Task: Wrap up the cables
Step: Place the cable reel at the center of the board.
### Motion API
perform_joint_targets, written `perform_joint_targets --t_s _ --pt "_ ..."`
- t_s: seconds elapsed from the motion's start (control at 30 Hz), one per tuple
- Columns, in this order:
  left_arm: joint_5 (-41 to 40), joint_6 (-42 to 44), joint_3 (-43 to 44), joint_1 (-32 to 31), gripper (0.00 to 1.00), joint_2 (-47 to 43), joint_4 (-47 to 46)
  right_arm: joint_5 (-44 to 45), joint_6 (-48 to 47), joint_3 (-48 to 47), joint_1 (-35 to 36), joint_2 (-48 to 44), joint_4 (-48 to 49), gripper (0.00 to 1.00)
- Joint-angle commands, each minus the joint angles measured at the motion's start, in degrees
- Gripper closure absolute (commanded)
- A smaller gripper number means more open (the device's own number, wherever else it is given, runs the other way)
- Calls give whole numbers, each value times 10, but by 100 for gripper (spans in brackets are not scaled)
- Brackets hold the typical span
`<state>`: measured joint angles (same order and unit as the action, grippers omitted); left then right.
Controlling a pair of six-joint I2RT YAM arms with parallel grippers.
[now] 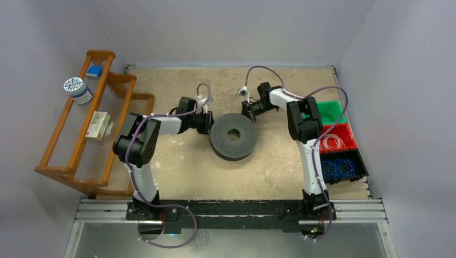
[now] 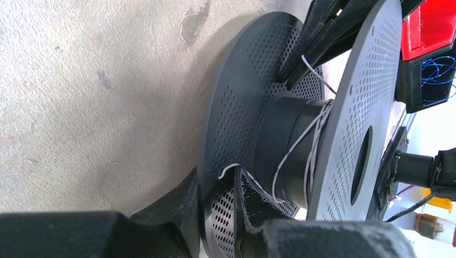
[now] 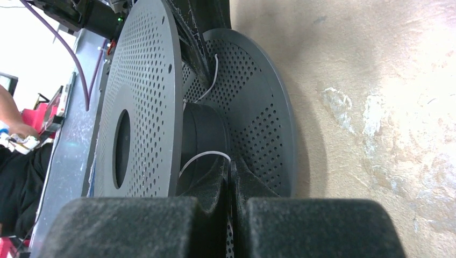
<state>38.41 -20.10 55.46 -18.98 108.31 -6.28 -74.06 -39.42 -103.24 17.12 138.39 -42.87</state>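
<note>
A black spool (image 1: pixel 234 137) with perforated flanges lies flat mid-table. The thin whitish cable (image 2: pixel 293 150) winds loosely round its hub. My left gripper (image 1: pixel 206 122) is at the spool's left edge. In the left wrist view it (image 2: pixel 216 177) is shut across the lower flange (image 2: pixel 236 107), with the cable's end pinned at the inner fingertip. My right gripper (image 1: pixel 249 110) is at the spool's far right edge. In the right wrist view it (image 3: pixel 230 164) reaches between the flanges, shut on the cable (image 3: pixel 204 157), which arcs back to the hub (image 3: pixel 207 129).
A wooden rack (image 1: pixel 69 173) with a white tub and a box stands at the left. At the right are a green bin (image 1: pixel 330 112), a red bin (image 1: pixel 347 141) with more whitish cables, and a black bin (image 1: pixel 359 161) with blue wire.
</note>
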Motion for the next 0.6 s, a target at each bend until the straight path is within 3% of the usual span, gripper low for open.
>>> perform_joint_targets --t_s 0.0,0.27,0.4,0.57 --pt "-203 51 -5 -17 100 41 -13 -26 26 20 20 -7 -18 100" --pt "-276 54 17 -16 100 70 17 78 174 93 19 -46 159 87" --pt "-309 59 17 -13 100 64 23 131 210 92 14 -65 200 79" --pt "-370 51 18 -3 100 58 28 197 228 63 10 -72 223 76"
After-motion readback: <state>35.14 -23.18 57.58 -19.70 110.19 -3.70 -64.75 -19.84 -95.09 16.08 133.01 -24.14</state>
